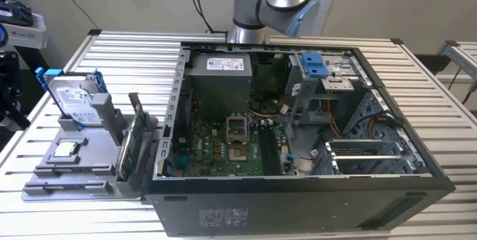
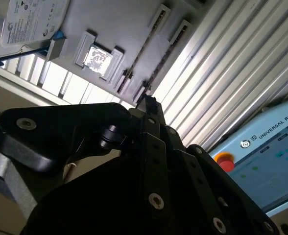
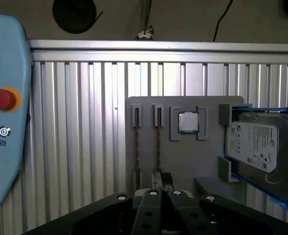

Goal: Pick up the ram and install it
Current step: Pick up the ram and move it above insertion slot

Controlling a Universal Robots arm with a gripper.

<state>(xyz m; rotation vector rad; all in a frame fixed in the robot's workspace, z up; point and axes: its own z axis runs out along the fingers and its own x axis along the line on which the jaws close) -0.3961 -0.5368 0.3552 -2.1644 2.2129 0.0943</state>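
My gripper [image 3: 162, 178] is shut and empty; the ram [image 1: 125, 157] stands in the tray [image 1: 93, 167], exterior view's lower left; it looks thin, light, easy to break; I would pinch its flat sides, mid-length.

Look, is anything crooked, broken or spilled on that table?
Nothing stands out. The long dark ram stick and its twin stand straight in their slots on the flat grey holder, and the blue-framed silver hard drive sits squarely there too.

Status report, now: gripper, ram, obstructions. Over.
Gripper above grey holder, lined up with ram. Ram upright in its slot, not yet picked. Second stick alongside, apart; nothing between gripper and ram.
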